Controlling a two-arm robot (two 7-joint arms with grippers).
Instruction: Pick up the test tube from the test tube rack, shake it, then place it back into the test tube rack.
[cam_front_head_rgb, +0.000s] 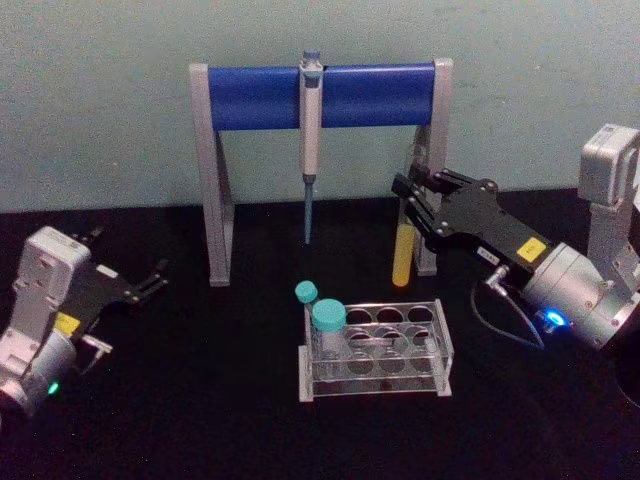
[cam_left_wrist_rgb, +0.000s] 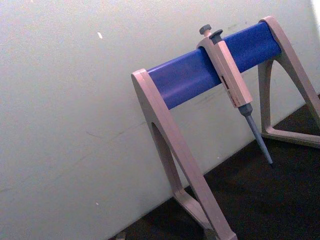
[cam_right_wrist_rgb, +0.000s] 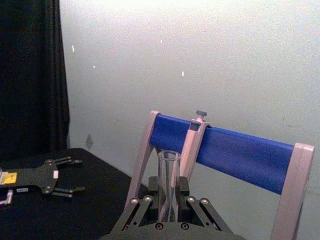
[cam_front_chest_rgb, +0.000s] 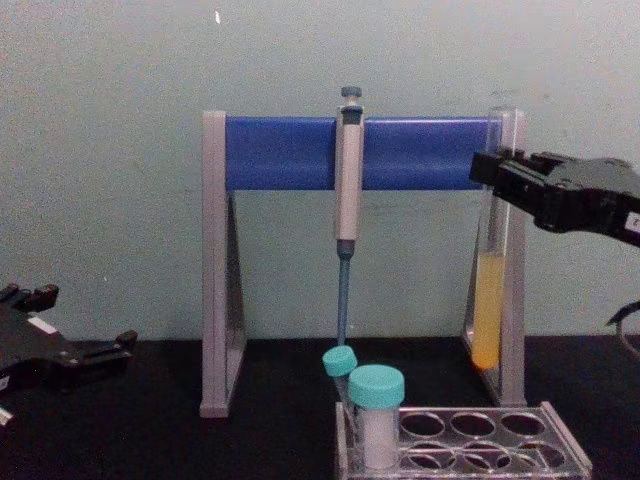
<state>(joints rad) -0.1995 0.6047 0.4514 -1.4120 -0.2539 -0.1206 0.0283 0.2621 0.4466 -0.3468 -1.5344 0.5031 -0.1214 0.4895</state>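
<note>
While left gripper (cam_front_head_rgb: 155, 280) is idling with fingers parted, right gripper (cam_front_head_rgb: 410, 200) is holding the test tube (cam_front_head_rgb: 402, 255) upright, above and behind the test tube rack (cam_front_head_rgb: 441, 350).

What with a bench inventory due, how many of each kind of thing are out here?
Test tube, in the right pincer: 1
Capped tubes: 2
Rack: 1
Pipette: 1
Stand: 1
Total: 6
</note>
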